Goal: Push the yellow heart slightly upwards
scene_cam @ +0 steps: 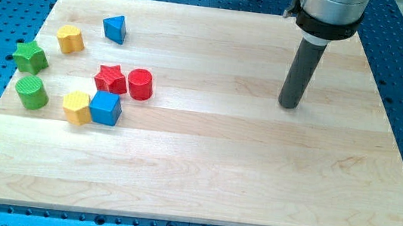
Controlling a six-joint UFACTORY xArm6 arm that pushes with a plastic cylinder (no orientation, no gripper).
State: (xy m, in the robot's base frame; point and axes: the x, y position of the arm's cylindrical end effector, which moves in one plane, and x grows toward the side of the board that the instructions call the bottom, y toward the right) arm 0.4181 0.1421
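Nearest the view's bottom, yellow hexagonal block [76, 107] touches blue cube [105, 107]. From the view's left: green star [30, 56], green cylinder [32, 92], yellow heart [70, 39] at upper left, blue triangle [115, 29], red star [112, 79], red cylinder [140, 84]. My tip [289, 105], a plain rod without jaws, rests well apart at the right on the wooden board [255, 172].

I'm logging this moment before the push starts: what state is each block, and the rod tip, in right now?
My tip: on the board, far to the view's right of all blocks, touching none.
Yellow heart block: untouched.
Blue triangular block: alone.
Green star block: near the green cylinder block.
Green cylinder block: upright.
Red star block: beside the red cylinder block.
Yellow ridged block: against the blue cube block.
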